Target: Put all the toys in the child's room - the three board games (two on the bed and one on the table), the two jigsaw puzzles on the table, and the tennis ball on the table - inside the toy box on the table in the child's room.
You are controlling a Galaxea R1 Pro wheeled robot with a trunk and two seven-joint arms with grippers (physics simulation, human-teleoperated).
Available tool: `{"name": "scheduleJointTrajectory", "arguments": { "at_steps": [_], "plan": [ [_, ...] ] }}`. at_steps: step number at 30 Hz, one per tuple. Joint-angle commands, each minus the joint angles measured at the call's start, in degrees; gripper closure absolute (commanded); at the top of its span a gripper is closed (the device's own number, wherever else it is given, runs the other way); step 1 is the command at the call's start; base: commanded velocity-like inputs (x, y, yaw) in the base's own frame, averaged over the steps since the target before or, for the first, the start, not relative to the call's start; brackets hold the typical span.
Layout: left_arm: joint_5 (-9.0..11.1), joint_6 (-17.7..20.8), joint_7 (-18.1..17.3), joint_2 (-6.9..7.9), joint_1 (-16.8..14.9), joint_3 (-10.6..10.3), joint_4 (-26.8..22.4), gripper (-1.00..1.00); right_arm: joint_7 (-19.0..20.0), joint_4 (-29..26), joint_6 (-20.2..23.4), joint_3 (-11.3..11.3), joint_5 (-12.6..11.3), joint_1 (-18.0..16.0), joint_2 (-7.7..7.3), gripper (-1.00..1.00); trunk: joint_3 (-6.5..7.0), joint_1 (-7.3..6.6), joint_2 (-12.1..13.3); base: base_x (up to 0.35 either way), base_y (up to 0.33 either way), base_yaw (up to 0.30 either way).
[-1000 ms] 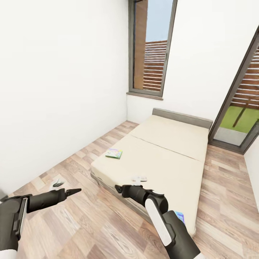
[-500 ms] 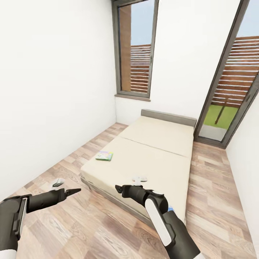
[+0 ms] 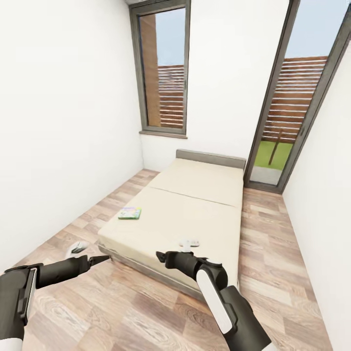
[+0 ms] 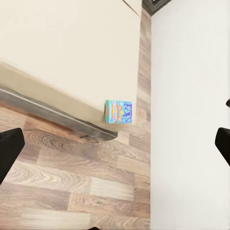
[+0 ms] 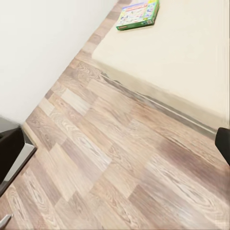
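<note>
Two board games lie on the bed (image 3: 195,214). The green-edged game (image 3: 129,213) sits flat at the bed's left edge, nearer the foot end. The blue game (image 4: 118,111) rests at a corner of the mattress beside the wall, seen from the left wrist. Both look like light, stiff, flat cardboard boxes, probably smooth; gripping across a thin edge that overhangs or sits near the mattress side seems best. No toy box is visible here. The left claw (image 3: 100,260) and right claw (image 3: 161,256) are both spread and empty.
</note>
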Motion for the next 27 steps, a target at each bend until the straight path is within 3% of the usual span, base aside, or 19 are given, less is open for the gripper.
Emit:
{"name": "scheduleJointTrajectory", "arguments": {
  "at_steps": [1,27],
  "plan": [
    [-0.58,0.5,-0.58,0.0,-0.06,0.11,-0.07,-1.0,-0.5,0.01,0.18,0.06,-0.57,-0.07,0.0,-1.0,-0.06,0.03,-0.13,-0.097,0.009,-0.222],
    [-0.59,0.47,-0.53,-0.13,-0.06,0.04,-0.07,-1.0,-0.5,0.86,0.14,0.01,-0.55,-0.07,0.0,-1.0,1.71,0.03,-0.13,-0.081,0.001,-0.222]
  ]
}}
